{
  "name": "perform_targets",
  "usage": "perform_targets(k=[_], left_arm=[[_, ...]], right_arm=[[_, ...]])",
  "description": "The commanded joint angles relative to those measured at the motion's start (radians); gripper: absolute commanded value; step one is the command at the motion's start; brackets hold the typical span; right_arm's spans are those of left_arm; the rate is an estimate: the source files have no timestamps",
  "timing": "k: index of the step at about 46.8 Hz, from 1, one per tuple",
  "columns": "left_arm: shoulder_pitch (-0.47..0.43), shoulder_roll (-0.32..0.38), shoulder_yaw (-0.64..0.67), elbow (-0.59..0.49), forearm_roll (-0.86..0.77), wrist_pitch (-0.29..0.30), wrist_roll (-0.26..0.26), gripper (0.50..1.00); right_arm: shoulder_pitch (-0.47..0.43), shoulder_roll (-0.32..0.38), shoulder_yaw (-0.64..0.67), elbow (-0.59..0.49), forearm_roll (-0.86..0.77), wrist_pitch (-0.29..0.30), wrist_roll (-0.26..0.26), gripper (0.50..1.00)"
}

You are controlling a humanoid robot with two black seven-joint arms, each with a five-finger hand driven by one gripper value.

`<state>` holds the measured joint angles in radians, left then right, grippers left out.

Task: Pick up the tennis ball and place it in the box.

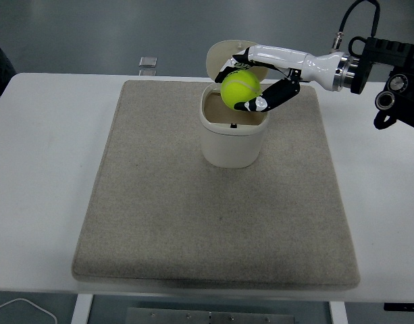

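Note:
A yellow-green tennis ball [240, 89] is held in my right hand [250, 84], whose fingers curl around it. The hand holds the ball just above the open mouth of a cream box [232, 135] with its round lid [220, 57] tipped up behind. The box stands at the far middle of a beige mat [213, 202]. My right arm [315, 62] comes in from the upper right. The left arm is out of view.
The mat lies on a white table [38, 169]. A small clear object [148, 62] sits at the table's far edge, left of the box. A white cable [17, 307] shows below the near left edge.

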<state>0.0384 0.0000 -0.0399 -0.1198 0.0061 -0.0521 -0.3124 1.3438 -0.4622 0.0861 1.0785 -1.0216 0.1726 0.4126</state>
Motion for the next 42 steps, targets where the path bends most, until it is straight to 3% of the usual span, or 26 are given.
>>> perform_targets(k=[1,23,29,33,42], left_arm=[[0.0,0.0,0.0,0.0,0.0,0.0,-0.001,0.992],[0.0,0.0,0.0,0.0,0.0,0.0,-0.001,0.992],[0.0,0.0,0.0,0.0,0.0,0.0,-0.001,0.992],[0.0,0.0,0.0,0.0,0.0,0.0,0.0,0.992],[0.0,0.0,0.0,0.0,0.0,0.0,-0.001,0.992]], right_arm=[[-0.002,0.0,0.001,0.0,0.0,0.001,0.0,0.85],[-0.005,-0.001,0.004,0.006,0.002,0.028,0.002,0.856],[0.0,-0.01,0.015,0.014,0.015,0.087,0.002,0.858],[0.009,-0.027,0.017,0.018,0.092,0.157,0.0,0.86],[0.018,-0.099,0.017,0.027,0.143,0.257,0.0,0.86]])
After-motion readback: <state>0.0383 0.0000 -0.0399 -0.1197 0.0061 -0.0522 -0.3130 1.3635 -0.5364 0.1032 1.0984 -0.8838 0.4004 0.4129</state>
